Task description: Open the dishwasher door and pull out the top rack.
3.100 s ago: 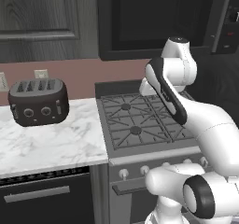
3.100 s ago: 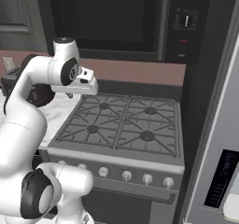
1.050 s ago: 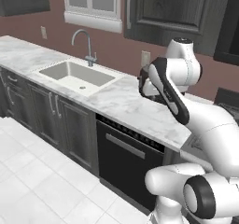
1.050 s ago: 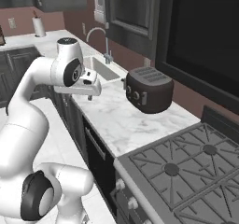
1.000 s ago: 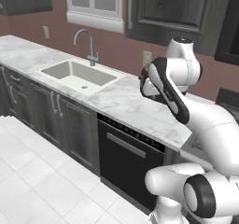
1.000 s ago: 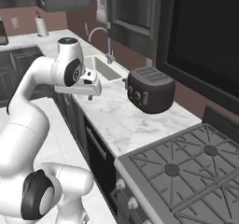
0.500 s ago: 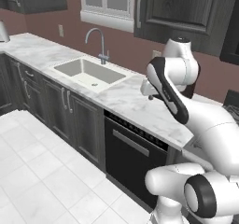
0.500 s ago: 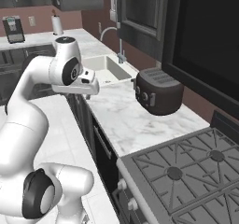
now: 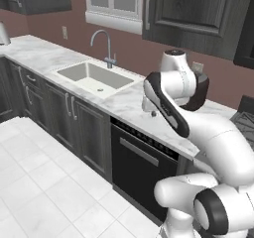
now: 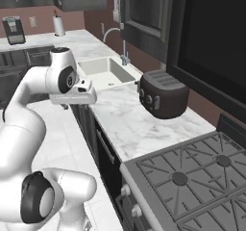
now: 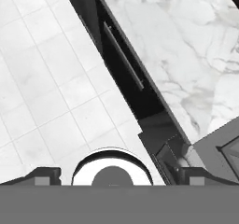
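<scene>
Left base view: the dishwasher door (image 9: 141, 172) is seen shut, a flat black panel set upright under the marble counter (image 9: 124, 100), with its long grey bar handle (image 9: 139, 151) running across near the top edge and a strip of small marks above it. This door is taken as the landmark. To its left, the sink (image 9: 89, 77) is sunk into the counter, with a curved faucet (image 9: 105, 46) behind it. Dark cabinet doors (image 9: 74, 128) with short handles are lined up left of the dishwasher door, below the sink. A white tiled floor (image 9: 39, 192) is spread out in front of it.

The gripper (image 10: 72, 99) is held above the floor in front of the counter, well apart from the door and its handle. In the right base view it is seen from the side, so the jaw gap cannot be judged there; in the hand view the two dark finger tips are seen far apart at the bottom corners, so the jaws are spread wide and nothing is held between them.

In the hand view the door is seen from above as a dark strip along the counter edge, its handle as a thin line.

A dark toaster (image 10: 161, 99) is placed on the counter above and right of the door, and a stove (image 10: 192, 177) with grey grates is found further right.
</scene>
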You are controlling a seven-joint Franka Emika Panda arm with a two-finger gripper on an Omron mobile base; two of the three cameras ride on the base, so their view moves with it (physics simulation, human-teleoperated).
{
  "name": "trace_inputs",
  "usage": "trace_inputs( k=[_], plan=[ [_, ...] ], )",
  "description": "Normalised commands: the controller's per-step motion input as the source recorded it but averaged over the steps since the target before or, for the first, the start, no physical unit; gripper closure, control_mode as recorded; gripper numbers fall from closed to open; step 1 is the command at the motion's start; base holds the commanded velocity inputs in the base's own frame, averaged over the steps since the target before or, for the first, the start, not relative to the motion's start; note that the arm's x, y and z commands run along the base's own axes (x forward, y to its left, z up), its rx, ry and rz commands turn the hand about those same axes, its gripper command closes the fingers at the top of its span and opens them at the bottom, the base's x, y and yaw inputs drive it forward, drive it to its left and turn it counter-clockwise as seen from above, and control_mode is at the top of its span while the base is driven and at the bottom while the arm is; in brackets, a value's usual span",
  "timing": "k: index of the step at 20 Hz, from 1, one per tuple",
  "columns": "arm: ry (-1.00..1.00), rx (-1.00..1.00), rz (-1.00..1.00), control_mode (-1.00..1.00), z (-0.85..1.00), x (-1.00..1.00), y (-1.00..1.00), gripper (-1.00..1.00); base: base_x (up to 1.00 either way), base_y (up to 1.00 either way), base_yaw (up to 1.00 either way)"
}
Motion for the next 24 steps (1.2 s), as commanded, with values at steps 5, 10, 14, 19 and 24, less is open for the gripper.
trace_inputs(
  k=[5,10,14,19,24],
  plan=[
    [0.11,-0.53,0.07,-1.00,-1.00,0.01,1.00,-1.00,0.00,0.00,0.00],
    [0.17,-0.49,0.00,-1.00,-0.99,0.51,0.93,-1.00,0.00,0.00,0.00],
    [0.21,-0.34,0.00,-1.00,-0.84,0.87,0.53,-1.00,0.00,0.00,0.00],
    [0.22,-0.26,-0.03,-1.00,-0.74,0.91,0.23,-1.00,0.00,0.00,0.00],
    [0.20,-0.15,-0.10,-1.00,-0.42,0.77,0.00,-1.00,0.00,0.00,0.00]
  ],
)
